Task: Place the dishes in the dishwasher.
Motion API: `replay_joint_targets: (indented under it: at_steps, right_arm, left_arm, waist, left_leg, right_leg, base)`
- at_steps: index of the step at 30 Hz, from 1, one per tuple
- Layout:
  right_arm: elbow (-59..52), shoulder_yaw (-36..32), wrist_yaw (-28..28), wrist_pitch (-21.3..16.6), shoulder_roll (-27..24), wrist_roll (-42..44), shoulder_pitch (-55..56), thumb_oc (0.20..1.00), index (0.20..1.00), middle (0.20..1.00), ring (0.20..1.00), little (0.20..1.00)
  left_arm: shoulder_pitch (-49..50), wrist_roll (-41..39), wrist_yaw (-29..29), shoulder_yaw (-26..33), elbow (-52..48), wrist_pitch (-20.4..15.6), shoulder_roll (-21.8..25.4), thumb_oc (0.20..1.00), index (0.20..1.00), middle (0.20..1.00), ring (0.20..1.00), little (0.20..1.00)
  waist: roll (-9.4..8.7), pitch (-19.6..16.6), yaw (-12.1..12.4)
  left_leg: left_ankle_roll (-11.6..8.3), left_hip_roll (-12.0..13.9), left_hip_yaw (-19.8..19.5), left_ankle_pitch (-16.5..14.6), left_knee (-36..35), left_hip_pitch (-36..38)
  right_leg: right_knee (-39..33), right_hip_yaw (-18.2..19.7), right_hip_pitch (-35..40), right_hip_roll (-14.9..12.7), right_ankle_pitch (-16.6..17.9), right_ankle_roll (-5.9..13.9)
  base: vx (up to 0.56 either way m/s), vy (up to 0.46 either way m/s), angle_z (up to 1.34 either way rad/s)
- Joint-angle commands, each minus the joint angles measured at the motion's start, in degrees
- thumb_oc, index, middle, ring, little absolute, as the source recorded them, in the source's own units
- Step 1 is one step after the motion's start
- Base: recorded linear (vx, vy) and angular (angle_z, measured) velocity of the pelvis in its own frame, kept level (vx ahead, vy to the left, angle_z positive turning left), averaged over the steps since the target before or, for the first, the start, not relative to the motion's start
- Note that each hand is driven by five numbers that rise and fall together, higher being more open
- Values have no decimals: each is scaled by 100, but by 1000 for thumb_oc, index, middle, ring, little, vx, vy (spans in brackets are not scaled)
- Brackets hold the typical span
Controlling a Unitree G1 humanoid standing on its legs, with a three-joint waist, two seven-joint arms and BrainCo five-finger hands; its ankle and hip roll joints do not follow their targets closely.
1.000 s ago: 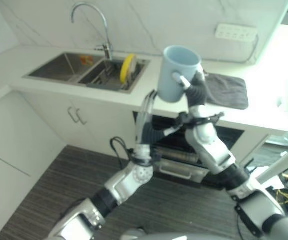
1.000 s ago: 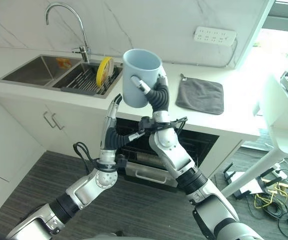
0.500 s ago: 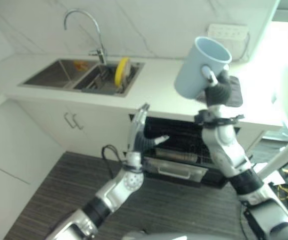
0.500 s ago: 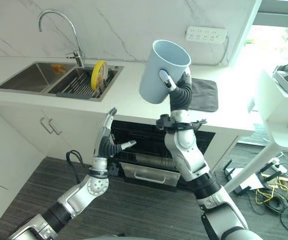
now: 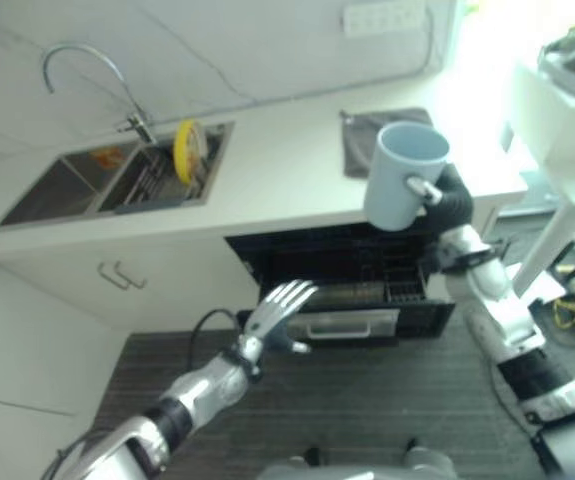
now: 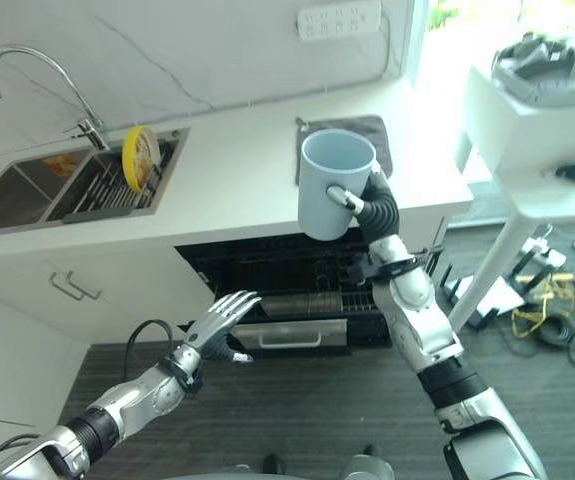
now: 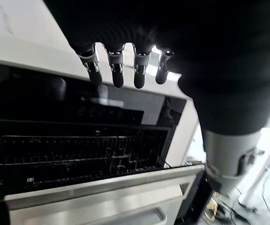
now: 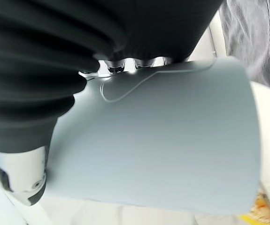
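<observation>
mug [image 6: 335, 185] handle hidden in right hand [image 6: 377, 205]

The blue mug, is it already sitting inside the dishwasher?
No, the right hand holds the blue mug up in the air, above the open dishwasher.

The surface [image 6: 237, 170] runs across the scene with the open dishwasher [image 6: 297, 285] beneath its middle and the rack [image 6: 307, 300] pulled forward out of it. At the surface's left end sits the sink [image 6: 27, 190], the faucet [image 6: 27, 70] behind it and a plate [image 6: 139, 158] standing on edge in its right basin. A cloth [image 6: 382, 140] lies on the surface toward the right end, a wall socket [image 6: 339, 18] behind it. The right hand [image 6: 375, 205] holds the mug [image 6: 335, 185] upright above the dishwasher's right part, in front of the cloth. The left hand [image 6: 222, 325] hangs lower, before the dishwasher's left side, fingers [image 7: 116, 65] spread. A stand [image 6: 527, 110] is well right of the surface.
</observation>
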Motion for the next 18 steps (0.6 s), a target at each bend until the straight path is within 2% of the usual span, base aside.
replay_joint_targets:
  at_steps: [1,4,7,10,18]
  right_arm:
    - [-144,64,406,-108,174,50,-464,200,200,200,200,200]
    - [42,78,700,23,-38,3,-707,200,200,200,200,200]
    - [335,202,922,-67,-287,-405,-1078,200,200,200,200,200]
    - [544,353,877,-222,-540,-860,-1466,200,200,200,200,200]
    - [1047,701,386,-585,-774,-1252,-2166,200,200,200,200,200]
  left_arm:
    - [-247,194,481,247,179,57,264,1000,1000,1000,1000,1000]
    - [-346,370,665,251,271,112,372,1000,1000,1000,1000,1000]
    - [-557,264,721,215,414,63,500,1000,1000,1000,1000,1000]
    - [-857,207,768,183,514,-204,621,1000,1000,1000,1000,1000]
    - [-1831,144,579,37,473,-418,1196,1000,1000,1000,1000,1000]
  waist:
    - [-553,54,-71]
    - [-495,250,-85]
    - [-455,455,-79]
    - [-497,662,-34]
    - [-746,1132,112]
  left_leg:
    - [-183,233,-194,-57,558,-297]
    - [-175,179,-218,-38,615,-453]
    - [-161,135,-226,-28,710,-632]
    - [-132,114,-281,-37,888,-900]
    - [-80,226,-370,4,1209,-1536]
  right_leg:
    - [-482,-412,704,-573,247,208]
    - [-449,-376,532,-622,298,236]
    - [-377,-354,359,-662,317,252]
    - [-215,-339,103,-701,334,247]
    - [154,-337,-500,-667,402,264]
  base:
    - [-80,62,-13]
    - [-110,67,-9]
    - [-120,47,-7]
    - [-159,-31,-2]
    - [-163,-120,9]
